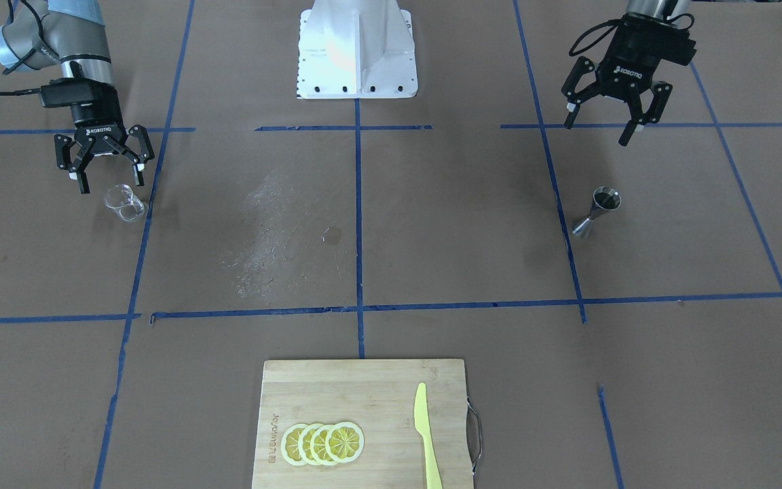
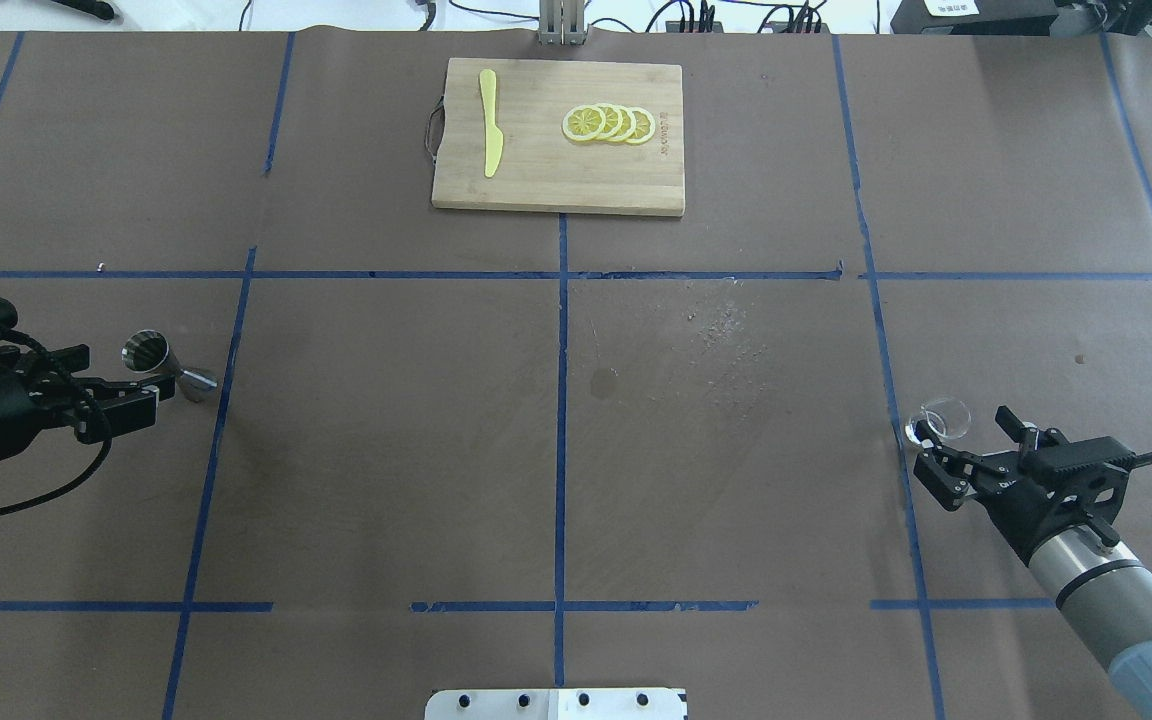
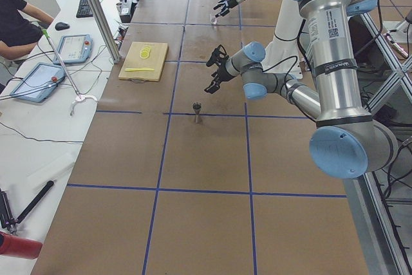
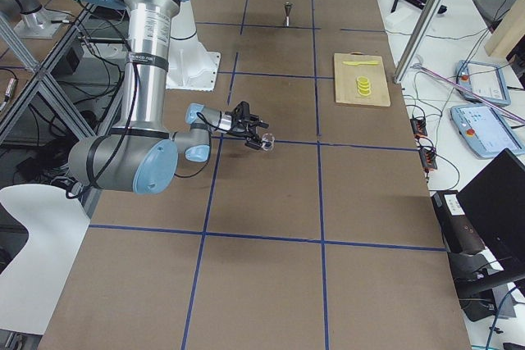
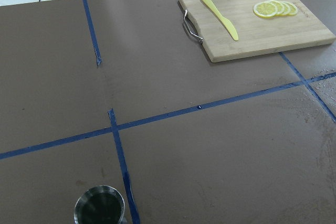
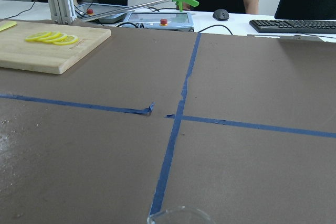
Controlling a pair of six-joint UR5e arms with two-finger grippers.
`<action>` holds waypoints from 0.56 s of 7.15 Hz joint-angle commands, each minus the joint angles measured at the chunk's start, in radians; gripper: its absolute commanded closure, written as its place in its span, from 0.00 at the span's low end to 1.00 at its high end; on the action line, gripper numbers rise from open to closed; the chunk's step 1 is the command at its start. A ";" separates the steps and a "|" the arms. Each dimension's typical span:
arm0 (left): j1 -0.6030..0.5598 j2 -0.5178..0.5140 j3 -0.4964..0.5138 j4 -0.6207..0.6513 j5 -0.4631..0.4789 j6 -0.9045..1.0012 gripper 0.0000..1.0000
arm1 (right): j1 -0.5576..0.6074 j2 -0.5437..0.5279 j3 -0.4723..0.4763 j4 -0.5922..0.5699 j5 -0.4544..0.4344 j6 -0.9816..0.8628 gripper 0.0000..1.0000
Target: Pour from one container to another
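- We take the rectangular bamboo cutting board (image 1: pixel 337 387) as our landmark; it lies on the brown paper-covered table (image 1: pixel 466 238), at the edge far from the robot
- On the board we see four overlapping yellow lemon slices (image 1: pixel 323 443), and a yellow-green plastic knife (image 1: pixel 426 435) lying apart from them, nearer the board's metal handle
- The steel hourglass-shaped jigger (image 1: pixel 596 212) stands upright on the table, well apart from the board, towards the robot and off to the robot's left; its upper cup looks dark inside, and we cannot tell whether that is liquid
- The left gripper (image 1: pixel 598 130) hangs above the table just beyond the jigger from the board, jaws spread wide and holding nothing
- The small clear glass cup (image 1: pixel 124 202) stands upright, well apart from the board, towards the robot and off to the robot's right
- The right gripper (image 1: pixel 110 183) sits low just behind the cup as seen from the board, jaws spread with nothing between them; we cannot tell whether a fingertip touches the glass
- A pale wet-looking smear (image 1: pixel 275 231) marks the paper between the board and the robot
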 commanded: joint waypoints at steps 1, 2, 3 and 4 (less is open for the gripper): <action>-0.002 0.000 0.000 0.000 -0.003 0.002 0.00 | 0.002 -0.032 0.029 -0.001 0.113 0.000 0.00; -0.008 -0.002 -0.002 0.000 -0.030 0.026 0.00 | 0.005 -0.118 0.123 -0.016 0.243 0.000 0.00; -0.044 -0.004 -0.002 0.002 -0.061 0.052 0.00 | 0.006 -0.156 0.209 -0.110 0.294 0.003 0.00; -0.075 -0.005 0.001 0.003 -0.096 0.072 0.00 | 0.008 -0.156 0.263 -0.201 0.334 0.004 0.00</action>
